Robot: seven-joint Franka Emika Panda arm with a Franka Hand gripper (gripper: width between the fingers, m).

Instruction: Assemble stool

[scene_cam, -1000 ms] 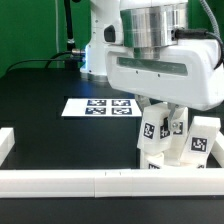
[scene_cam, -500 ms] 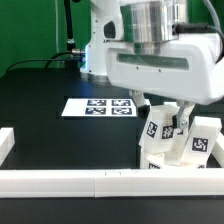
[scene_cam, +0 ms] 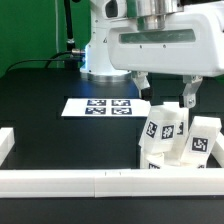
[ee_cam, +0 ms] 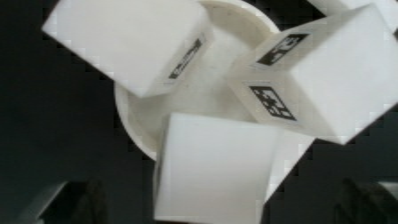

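The stool's round white seat lies at the exterior view's front right, just behind the rail. Three blocky white legs stand crowded on it. In the exterior view I see one tagged leg and another to its right. In the wrist view, two legs show tags and one plain-faced leg lies nearest the camera. My gripper hangs open and empty a little above the legs, touching nothing. Its dark fingertips show in the wrist view on either side of the plain-faced leg.
The marker board lies flat on the black table behind the stool parts. A long white rail runs along the front edge, with another rail block at the left. The robot's base stands at the back.
My gripper has risen from down among the legs to above them, with its fingers now spread apart and empty. The legs stay on the seat.
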